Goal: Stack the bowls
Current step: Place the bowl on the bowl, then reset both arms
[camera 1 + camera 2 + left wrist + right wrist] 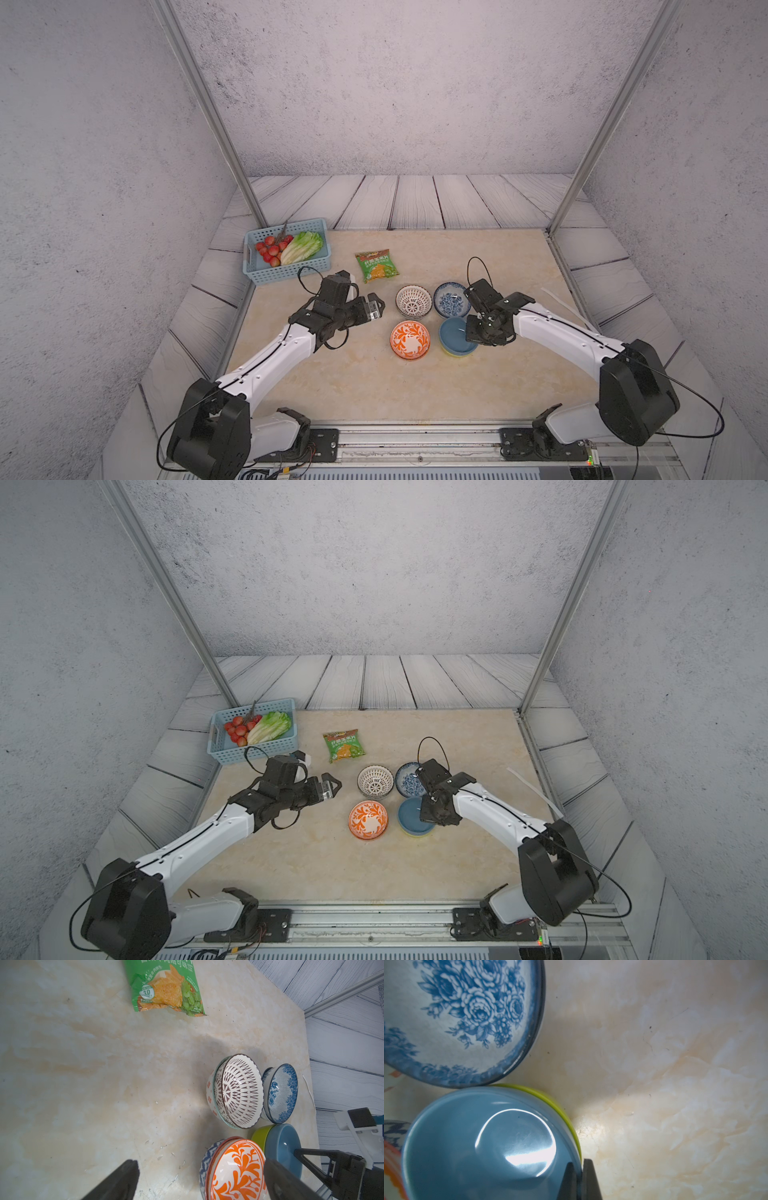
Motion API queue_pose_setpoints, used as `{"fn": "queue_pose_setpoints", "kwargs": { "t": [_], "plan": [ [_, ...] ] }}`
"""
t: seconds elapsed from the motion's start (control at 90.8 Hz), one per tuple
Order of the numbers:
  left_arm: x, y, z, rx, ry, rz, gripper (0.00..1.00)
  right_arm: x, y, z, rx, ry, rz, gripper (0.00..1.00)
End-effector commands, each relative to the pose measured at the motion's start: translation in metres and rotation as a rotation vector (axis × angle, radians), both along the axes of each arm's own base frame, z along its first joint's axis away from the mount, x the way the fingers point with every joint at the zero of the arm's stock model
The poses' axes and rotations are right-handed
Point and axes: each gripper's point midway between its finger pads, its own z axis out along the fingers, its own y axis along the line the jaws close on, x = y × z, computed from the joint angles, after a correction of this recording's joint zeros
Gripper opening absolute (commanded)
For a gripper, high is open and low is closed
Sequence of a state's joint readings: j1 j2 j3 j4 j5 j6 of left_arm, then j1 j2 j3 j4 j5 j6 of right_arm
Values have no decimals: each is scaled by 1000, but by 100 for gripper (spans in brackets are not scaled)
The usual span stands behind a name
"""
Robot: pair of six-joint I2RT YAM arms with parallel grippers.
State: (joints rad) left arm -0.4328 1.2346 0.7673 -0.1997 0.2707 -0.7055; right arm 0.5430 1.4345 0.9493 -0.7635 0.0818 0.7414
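Grey speckled walls and pale planks are seen around a beige marbled table [332,374]. The right gripper [579,1164] is pinched narrowly on the rim of the slate-blue bowl [455,337], one finger inside and one outside. That plain glossy bowl is nested in the lime-green bowl [259,1134] at the near right of the group. The left gripper [376,308] is held wide open above the table, just left of the bowls. Nearest to it, the orange-scroll bowl [410,340], white with orange leaf scrolls, is nested in the zigzag bowl [204,1160], patterned blue and white outside. Behind that, the dark-lattice bowl [413,301], white with dark petals radiating from its centre, is nested in the orange-diamond bowl [209,1095]. Beside it, the blue-floral bowl [467,1012], painted with blue roses under a mottled blue rim, is set in a second blue-floral bowl [267,1073]. Farther back, a green snack bag [376,266] is laid flat; chips and herbs are pictured on it, "3.0" is read in a round badge, and its Chinese lettering is left unread.
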Motion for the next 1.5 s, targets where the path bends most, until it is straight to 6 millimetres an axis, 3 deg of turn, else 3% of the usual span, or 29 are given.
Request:
{"fn": "queue_pose_setpoints", "kwargs": {
  "t": [0.0,0.187,0.297,0.462,0.539,0.749,0.793,0.903,1.046,1.167,1.299,1.486],
  "plan": [
    [-1,3,0,-5,-1,6,100,2,0,-1,-4,-10,-8,1],
    [0,3,-1,-5,3,7,100,0,-5,8,-22,-33,-14,15],
    [0,3,-1,-4,5,7,100,-2,-9,12,-30,-48,-17,37],
    [-1,3,-1,-2,9,7,100,-1,-11,21,-24,-81,-10,46],
    [-1,3,0,-2,8,5,100,2,-15,31,-35,-122,-8,55],
    [-2,21,25,40,-60,68,100,26,-43,75,-156,-356,-53,63],
    [-1,29,35,58,-107,97,100,33,-51,84,-186,-421,-64,66],
    [3,67,65,176,-245,240,100,46,-70,107,-264,-586,-100,96],
    [9,123,100,411,-444,433,100,57,-95,127,-403,-773,-132,99],
    [11,167,106,689,-537,574,100,58,-116,135,-541,-887,-149,99],
    [22,178,103,953,-599,474,100,57,-129,118,-548,-895,-145,99],
    [38,190,74,911,-583,471,100,60,-134,92,-575,-1043,-102,99]
  ]
}}
